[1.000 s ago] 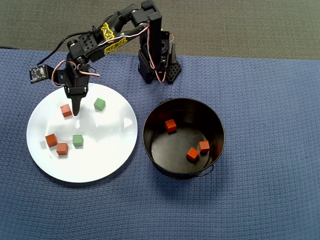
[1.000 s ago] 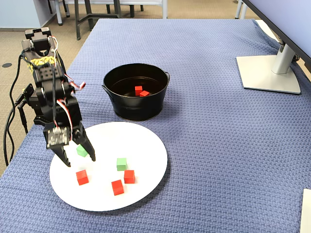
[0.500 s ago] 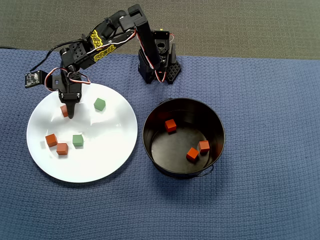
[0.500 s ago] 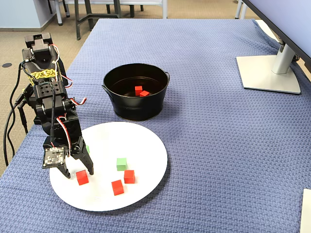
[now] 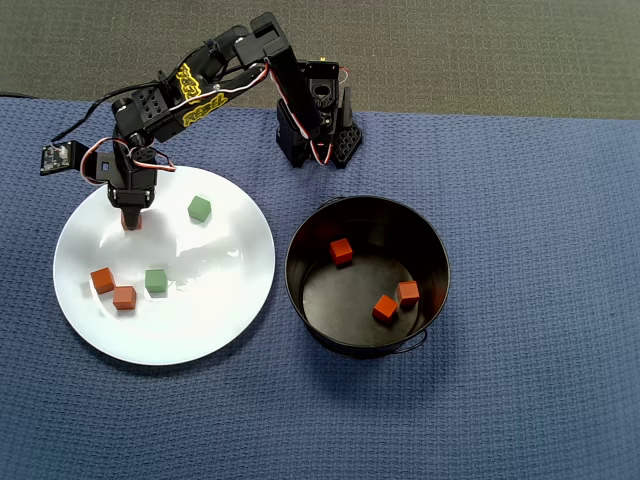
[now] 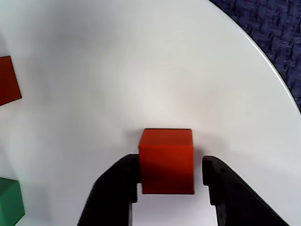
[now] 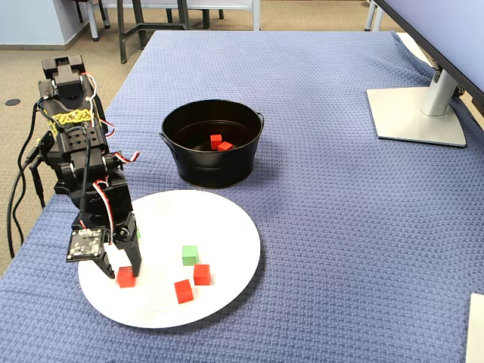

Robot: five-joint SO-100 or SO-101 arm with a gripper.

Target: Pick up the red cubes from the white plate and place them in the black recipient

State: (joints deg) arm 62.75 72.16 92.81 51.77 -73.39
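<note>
My gripper (image 5: 131, 215) stands low over the left rim area of the white plate (image 5: 200, 310), jaws open around one red cube (image 5: 131, 224). In the wrist view (image 6: 170, 164) the left finger (image 6: 117, 188) touches that cube (image 6: 166, 161), while the right finger (image 6: 225, 193) is a small gap away. The cube rests on the plate (image 6: 141, 70). Two more red cubes (image 5: 102, 280) (image 5: 124, 297) lie on the plate's left. The black pot (image 5: 292, 270) to the right holds three red cubes (image 5: 341, 251) (image 5: 385, 308) (image 5: 407, 293).
Two green cubes (image 5: 199, 208) (image 5: 155, 280) lie on the plate. The arm's base (image 5: 310, 120) stands behind, on the blue cloth. A monitor stand (image 7: 416, 113) sits at the far right in the fixed view.
</note>
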